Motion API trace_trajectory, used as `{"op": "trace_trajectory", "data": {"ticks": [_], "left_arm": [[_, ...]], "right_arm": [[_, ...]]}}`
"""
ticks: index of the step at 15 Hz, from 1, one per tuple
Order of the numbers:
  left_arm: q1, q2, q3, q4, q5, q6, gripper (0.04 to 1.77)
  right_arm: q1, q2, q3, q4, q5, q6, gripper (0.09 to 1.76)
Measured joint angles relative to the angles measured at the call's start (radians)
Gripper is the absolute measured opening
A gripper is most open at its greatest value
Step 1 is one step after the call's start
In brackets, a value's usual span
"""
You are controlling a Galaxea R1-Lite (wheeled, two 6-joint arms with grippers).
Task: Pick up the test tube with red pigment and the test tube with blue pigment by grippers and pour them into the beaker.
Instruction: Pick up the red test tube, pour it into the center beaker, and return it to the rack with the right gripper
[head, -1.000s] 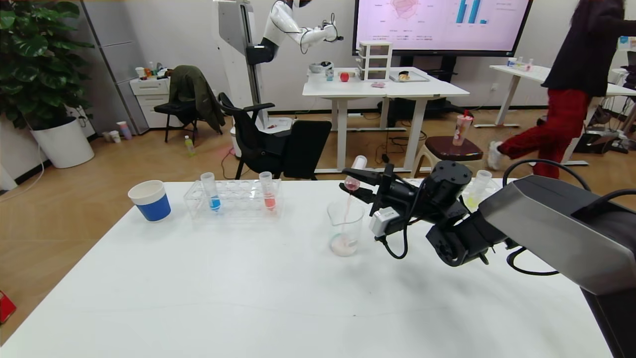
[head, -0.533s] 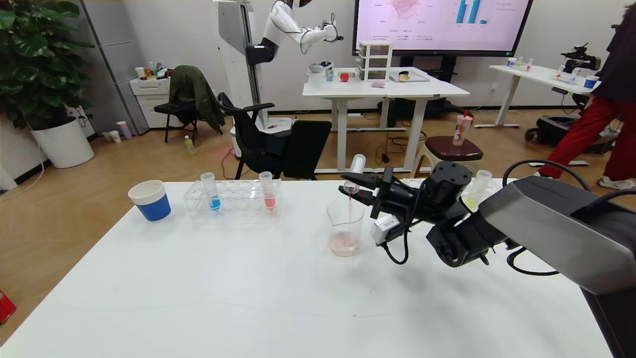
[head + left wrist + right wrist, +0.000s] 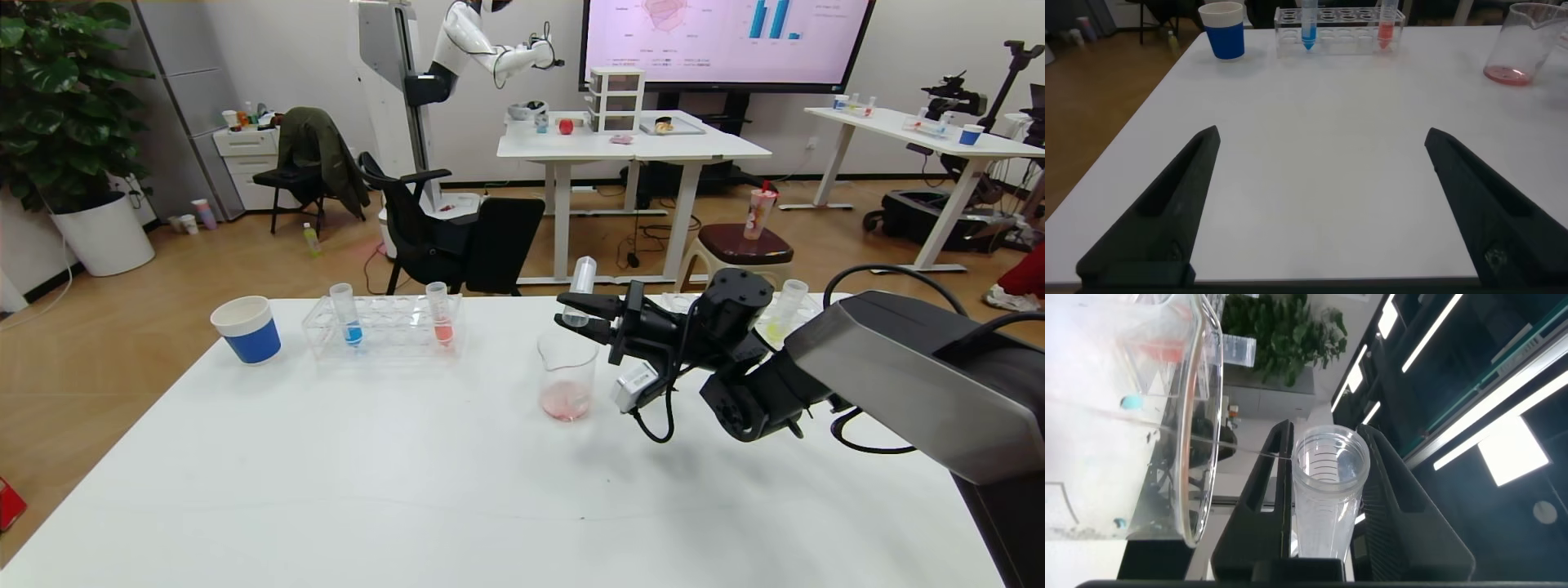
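From the head view, the right end effector (image 3: 581, 317) is squeezing shut on the test tube with red pigment (image 3: 580, 291), holding it upside down right above the beaker (image 3: 566, 375). The tube is looking empty. The beaker is standing on the white counter (image 3: 408, 474), and a little pink liquid is sitting at its bottom. Over to the left, the test tube with blue pigment (image 3: 346, 314) is standing upright in a clear rack (image 3: 384, 327). A tube with deeper red liquid (image 3: 439, 314) is standing in the same rack. A blue paper cup (image 3: 246, 328) is standing just left of the rack.

From the left wrist view, the left end effector (image 3: 1319, 204) is hanging over the bare counter with its fingers (image 3: 1167, 212) spread wide open, holding nothing. The cup, the rack and the beaker (image 3: 1527, 45) are sitting far off from it.

From the right wrist view, the two dark fingers (image 3: 1266, 498) are pressing the clear tube (image 3: 1327, 498) between them. The beaker's glass rim (image 3: 1204, 416) is sitting just beside the tube's open mouth.
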Motion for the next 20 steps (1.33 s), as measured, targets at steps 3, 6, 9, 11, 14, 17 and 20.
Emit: {"op": "trace_trajectory", "data": {"ticks": [3,6,9,11,14,17,20], "left_arm": [[0.000,0.000,0.000,0.000,0.000,0.000,1.75],[0.000,0.000,0.000,0.000,0.000,0.000,1.75],[0.000,0.000,0.000,0.000,0.000,0.000,1.75],[0.000,0.000,0.000,0.000,0.000,0.000,1.75],[0.000,0.000,0.000,0.000,0.000,0.000,1.75],[0.000,0.000,0.000,0.000,0.000,0.000,1.75],[0.000,0.000,0.000,0.000,0.000,0.000,1.75]], "right_arm": [[-0.009,-0.007,0.000,0.003,-0.002,0.023,0.52],[-0.028,-0.053,-0.001,-0.011,-0.015,0.261,0.52],[-0.076,-0.143,0.003,-0.024,-0.131,0.573,0.52],[-0.101,-0.195,0.017,-0.041,-0.293,0.779,0.52],[-0.098,-0.265,0.094,-0.084,-0.605,1.100,0.52],[-0.087,-0.369,0.206,0.089,-0.826,1.284,0.52],[-0.091,-0.502,0.277,0.341,-0.900,1.438,0.52]]}}
